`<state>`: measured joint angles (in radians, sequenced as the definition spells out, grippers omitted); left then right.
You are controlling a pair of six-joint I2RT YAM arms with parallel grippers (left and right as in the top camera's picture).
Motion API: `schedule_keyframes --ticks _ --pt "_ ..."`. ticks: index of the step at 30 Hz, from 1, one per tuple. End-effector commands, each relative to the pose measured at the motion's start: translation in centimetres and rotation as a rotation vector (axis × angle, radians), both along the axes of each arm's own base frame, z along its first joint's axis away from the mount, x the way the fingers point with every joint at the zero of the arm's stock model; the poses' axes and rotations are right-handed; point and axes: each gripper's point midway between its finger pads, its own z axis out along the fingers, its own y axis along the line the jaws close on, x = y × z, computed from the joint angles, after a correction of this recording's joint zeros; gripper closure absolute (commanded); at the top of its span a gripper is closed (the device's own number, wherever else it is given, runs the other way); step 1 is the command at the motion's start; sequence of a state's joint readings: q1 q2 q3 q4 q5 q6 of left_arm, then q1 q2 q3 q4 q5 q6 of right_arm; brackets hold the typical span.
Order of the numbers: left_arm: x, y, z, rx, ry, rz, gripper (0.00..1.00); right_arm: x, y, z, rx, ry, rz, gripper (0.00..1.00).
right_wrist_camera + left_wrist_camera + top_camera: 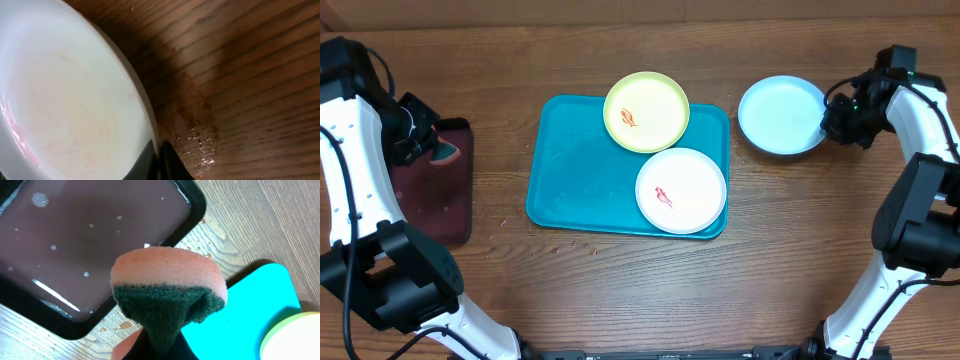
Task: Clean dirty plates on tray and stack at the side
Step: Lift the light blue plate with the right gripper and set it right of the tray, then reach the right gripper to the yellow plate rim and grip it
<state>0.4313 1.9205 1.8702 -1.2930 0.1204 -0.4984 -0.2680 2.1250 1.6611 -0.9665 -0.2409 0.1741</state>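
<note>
The teal tray (575, 170) lies mid-table; its corner shows in the left wrist view (250, 310). The yellow-green plate (647, 111) sits over its far edge, and the white plate (681, 190) at its near right; each has a red smear. The pale blue plate (780, 114) is held just above the wood to the right of the tray. My right gripper (832, 122) is shut on the blue plate's right rim (75, 100), fingertips (159, 160) pinching the edge. My left gripper (432, 146) is shut on a pink and dark green sponge (167, 287) above the maroon tray.
A dark maroon tray (435, 195) holding water lies at the left, also in the left wrist view (90, 235). Water droplets wet the wood by the blue plate's rim (197, 140) and by the maroon tray's corner (200, 242).
</note>
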Motion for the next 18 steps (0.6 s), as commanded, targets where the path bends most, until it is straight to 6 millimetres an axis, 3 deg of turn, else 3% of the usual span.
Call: schedule_keyframes --ticks 1,4,7,13,18 --pt "0.5 -0.5 -0.4 0.002 -0.001 -0.034 0.96 0.6 0.5 1.3 0.009 -0.054 0.009 0.83" --pt "0.8 -0.8 -0.3 0.006 -0.007 -0.048 0.96 0.8 0.6 1.5 0.013 -0.062 0.012 0.7" --pt "1.0 -1.1 -0.3 0.008 -0.01 -0.06 0.96 0.9 2.0 1.7 0.063 -0.069 0.037 0.54" --pt "1.6 -2.2 -0.3 0.013 -0.018 -0.096 0.96 2.0 7.3 2.7 0.123 -0.147 0.24 0.5" --pt "2.1 -3.4 -0.2 0.024 -0.027 -0.159 0.96 3.9 11.9 5.4 0.112 -0.219 0.346 0.51"
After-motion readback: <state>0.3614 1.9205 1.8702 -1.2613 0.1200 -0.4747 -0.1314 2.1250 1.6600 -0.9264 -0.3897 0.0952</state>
